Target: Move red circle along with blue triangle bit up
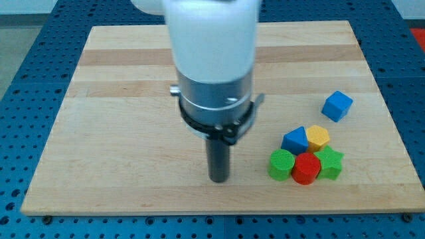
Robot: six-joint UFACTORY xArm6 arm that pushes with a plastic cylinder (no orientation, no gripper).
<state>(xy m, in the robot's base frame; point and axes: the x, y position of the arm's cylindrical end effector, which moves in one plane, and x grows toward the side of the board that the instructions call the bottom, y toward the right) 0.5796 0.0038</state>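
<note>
The red circle (pixel 306 168) lies near the view's bottom right, packed in a cluster. The blue triangle (pixel 295 140) touches it just above and to the left. My tip (pixel 219 179) rests on the board to the left of the cluster, about level with the red circle and apart from every block. The arm's white and metal body hides the board's middle above the tip.
In the same cluster, a green circle (pixel 281 164) sits left of the red one, a green star (pixel 329 162) right of it, and a yellow hexagon (pixel 318 137) above. A blue cube (pixel 337 105) stands alone further up right. The wooden board (pixel 119 133) ends close below the cluster.
</note>
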